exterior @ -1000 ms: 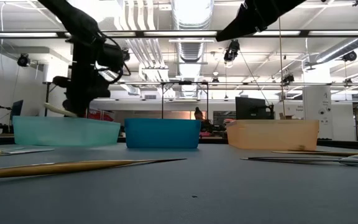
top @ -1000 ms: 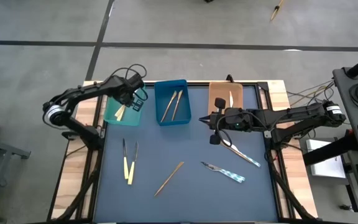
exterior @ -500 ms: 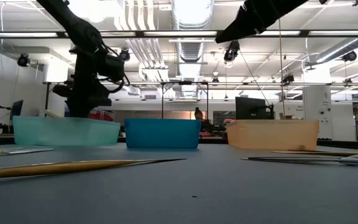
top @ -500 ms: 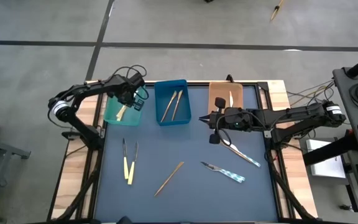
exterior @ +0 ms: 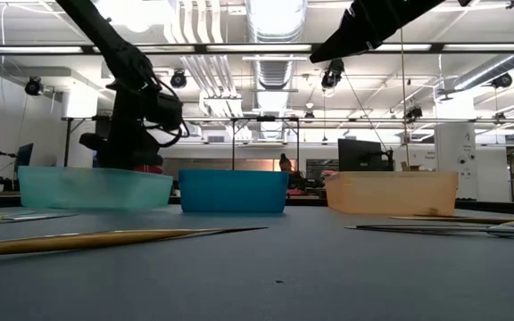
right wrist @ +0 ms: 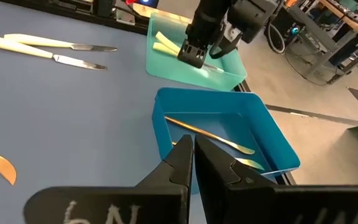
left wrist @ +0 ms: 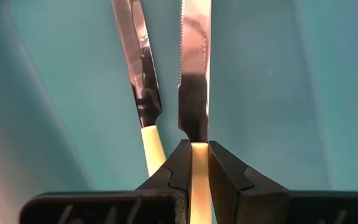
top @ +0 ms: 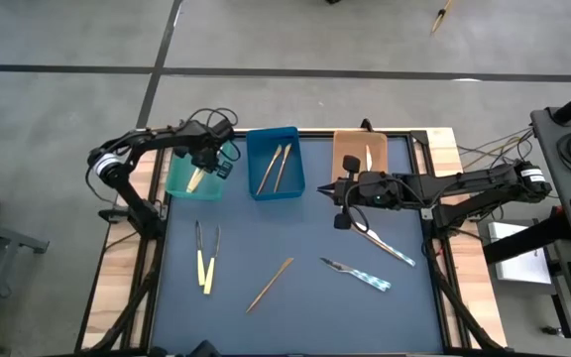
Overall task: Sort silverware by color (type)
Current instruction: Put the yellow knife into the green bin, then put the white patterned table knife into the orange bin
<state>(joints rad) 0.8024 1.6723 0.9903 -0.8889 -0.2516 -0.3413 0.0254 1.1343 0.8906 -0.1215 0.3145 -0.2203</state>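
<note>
A: What is in the trays?

B: The teal tray [top: 178, 185] holds two cream-handled knives. The left claw [left wrist: 199, 163] is lowered into it and pinches the handle of one knife [left wrist: 195, 62]; the other knife [left wrist: 138, 74] lies just beside it. The blue tray [top: 275, 188] holds two gold-coloured knives. The orange tray [top: 347, 149] holds one pale piece [top: 368, 157].

A: And loose on the desk [top: 266, 238]?

B: Two cream-handled knives [top: 206, 257] near the left edge, a gold-coloured knife [top: 270, 285] in the middle, and two knives with blue-and-white handles [top: 357, 273] to the right.

A: The right claw [top: 341, 220]?

B: Pressed together, holding nothing, hanging over the desk between the blue and orange trays.

A: Do the views differ?

B: The left wrist view alone shows the held knife's serrated edge. The low view shows only the tray walls, not their contents. The right wrist view shows pale lettering on the claw's base, cut off and unreadable.
</note>
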